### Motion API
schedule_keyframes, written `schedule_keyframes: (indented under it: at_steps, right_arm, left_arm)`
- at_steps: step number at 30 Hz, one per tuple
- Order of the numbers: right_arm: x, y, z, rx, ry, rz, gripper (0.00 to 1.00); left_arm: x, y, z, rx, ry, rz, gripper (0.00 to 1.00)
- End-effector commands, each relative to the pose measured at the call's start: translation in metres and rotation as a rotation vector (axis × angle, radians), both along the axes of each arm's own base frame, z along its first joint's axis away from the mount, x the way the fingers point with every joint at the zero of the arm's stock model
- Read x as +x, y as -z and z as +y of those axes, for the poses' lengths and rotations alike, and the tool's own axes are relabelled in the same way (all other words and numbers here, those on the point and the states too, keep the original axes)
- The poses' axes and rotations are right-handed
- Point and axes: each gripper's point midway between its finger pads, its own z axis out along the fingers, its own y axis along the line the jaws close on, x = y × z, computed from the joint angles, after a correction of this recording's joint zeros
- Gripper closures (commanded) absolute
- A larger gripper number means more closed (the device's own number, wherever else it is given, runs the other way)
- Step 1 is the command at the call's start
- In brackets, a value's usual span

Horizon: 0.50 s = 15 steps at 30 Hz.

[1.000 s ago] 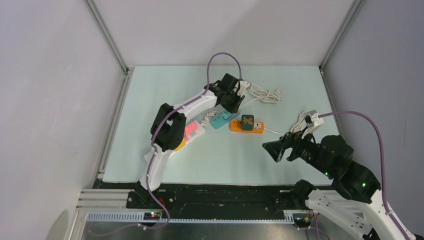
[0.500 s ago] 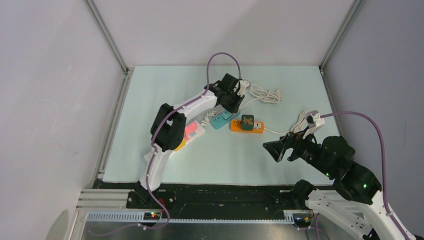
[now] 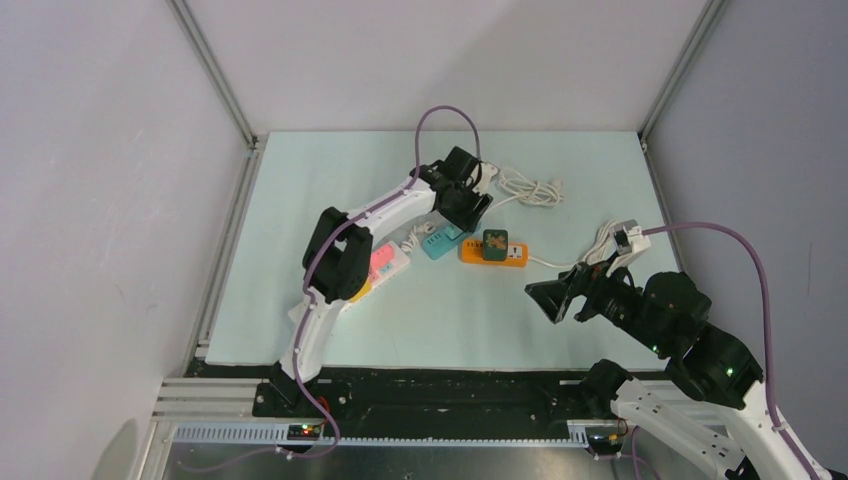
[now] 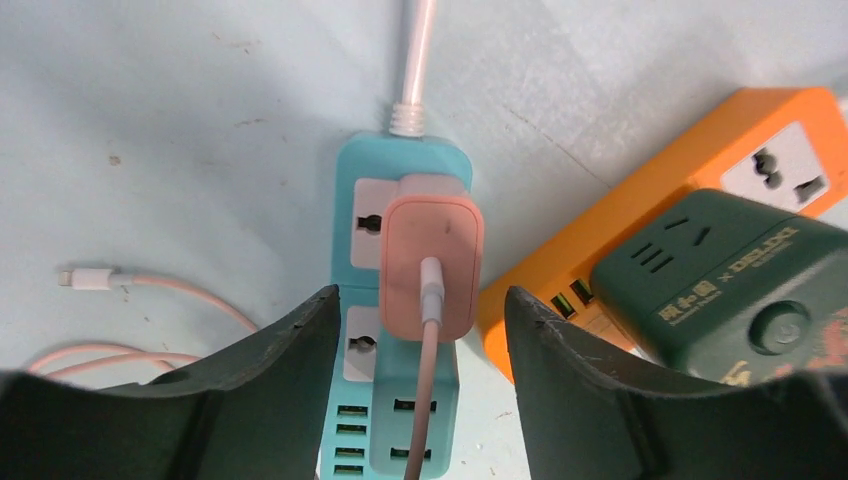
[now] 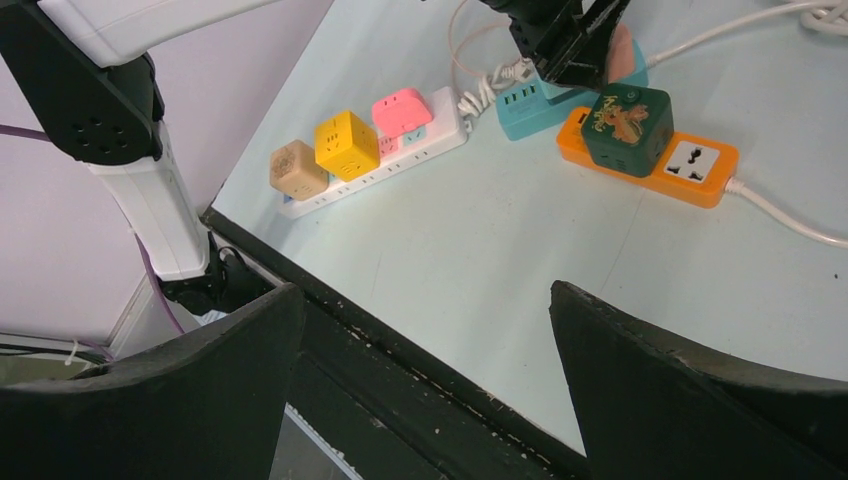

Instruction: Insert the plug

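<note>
Showing pink plug (image 4: 447, 228) in teal strip (image 4: 400, 160) — left wrist | top: hidden

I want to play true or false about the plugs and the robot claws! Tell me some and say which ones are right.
1. The pink plug sits in the teal power strip. True.
2. The left gripper is squeezing the pink plug. False: its fingers stand apart on either side of the plug, with a gap on each side.
3. The dark green cube sits on the orange power strip. True.
4. The right gripper holds the yellow cube. False: it is open and empty, and the yellow cube sits on the white power strip.
</note>
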Motion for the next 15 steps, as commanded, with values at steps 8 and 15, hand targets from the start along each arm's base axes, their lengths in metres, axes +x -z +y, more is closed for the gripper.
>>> schedule_keyframes:
  at_steps: [8,15]
  right_arm:
    - [0.003,-0.009,0.005,0.036,-0.002,-0.015,0.04]
    - [0.003,-0.007,0.004,0.030,0.004,-0.009,0.04]
  left_arm:
    - [0.015,-0.084,-0.022,-0.141,-0.001,-0.118,0.29]
    - [0.020,-0.062,-0.015,-0.087,-0.040,-0.107,0.32]
